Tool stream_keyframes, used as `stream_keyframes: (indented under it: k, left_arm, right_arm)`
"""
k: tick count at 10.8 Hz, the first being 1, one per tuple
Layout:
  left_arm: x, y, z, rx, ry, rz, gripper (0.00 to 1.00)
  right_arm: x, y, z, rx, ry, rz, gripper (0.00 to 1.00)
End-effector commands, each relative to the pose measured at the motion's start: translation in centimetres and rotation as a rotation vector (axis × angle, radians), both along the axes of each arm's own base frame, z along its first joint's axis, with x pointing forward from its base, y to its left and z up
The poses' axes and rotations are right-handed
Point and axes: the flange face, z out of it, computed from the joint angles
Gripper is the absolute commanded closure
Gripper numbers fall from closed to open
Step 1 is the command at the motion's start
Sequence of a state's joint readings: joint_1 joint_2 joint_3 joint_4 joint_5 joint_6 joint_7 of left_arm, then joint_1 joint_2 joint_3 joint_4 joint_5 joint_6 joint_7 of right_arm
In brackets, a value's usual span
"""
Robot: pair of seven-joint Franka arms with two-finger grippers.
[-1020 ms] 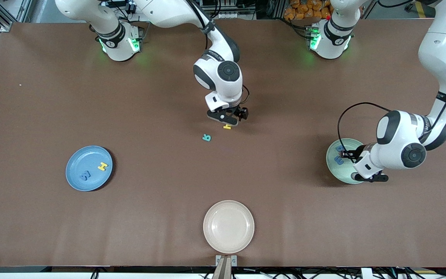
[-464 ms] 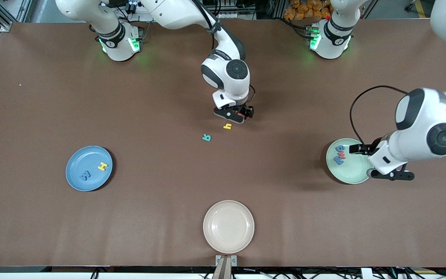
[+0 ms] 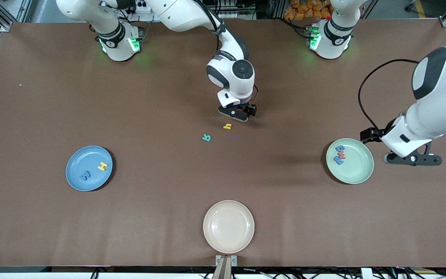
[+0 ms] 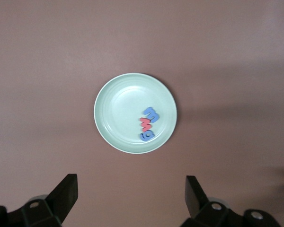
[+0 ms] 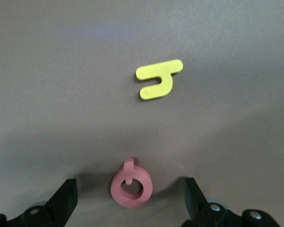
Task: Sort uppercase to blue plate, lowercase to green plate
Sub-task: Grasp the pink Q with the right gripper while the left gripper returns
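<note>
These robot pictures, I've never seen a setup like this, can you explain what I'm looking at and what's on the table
Two white robot arms work at a brown table, sorting small foam letters onto plates. The wide picture looks down from across the table; the other two come from cameras on each arm's wrist.

The left gripper hangs open beside the green plate, which holds a blue g, red w and blue m. The right gripper is open over a red Q, holding nothing. Close by lie a yellow h and a teal R. The blue plate holds a blue N and a yellow H. A cream plate sits nearest the front camera.
</note>
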State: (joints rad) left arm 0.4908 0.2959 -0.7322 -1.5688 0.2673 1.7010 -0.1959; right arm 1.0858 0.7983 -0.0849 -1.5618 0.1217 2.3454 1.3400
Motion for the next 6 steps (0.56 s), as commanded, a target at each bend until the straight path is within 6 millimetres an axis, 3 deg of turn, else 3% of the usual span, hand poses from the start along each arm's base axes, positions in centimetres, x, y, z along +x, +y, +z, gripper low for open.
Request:
stream_keyframes:
  k: [1, 2, 3, 4, 6]
  left_arm:
    - [-2.3, -1.1, 4.5, -0.007, -0.042, -0.008, 0.0]
    - [-2.5, -1.3, 5.0, 0.0, -0.051, -0.012, 0.0]
    - [-2.6, -1.3, 5.1, 0.003, -0.051, -0.012, 0.0]
    - [-2.5, -1.3, 5.1, 0.002, -0.052, -0.012, 0.0]
    - [-2.8, -2.6, 5.2, -0.002, -0.054, -0.034, 0.0]
  right_arm:
    - [0.2, 0.6, 0.1, 0.014, -0.004, -0.023, 0.0]
    - [0.2, 0.6, 0.1, 0.012, -0.004, -0.027, 0.0]
    - [0.2, 0.7, 0.2, 0.012, -0.007, -0.022, 0.35]
    - [0.2, 0.7, 0.2, 0.012, -0.01, -0.02, 0.95]
    - [0.2, 0.7, 0.2, 0.011, -0.014, -0.013, 1.0]
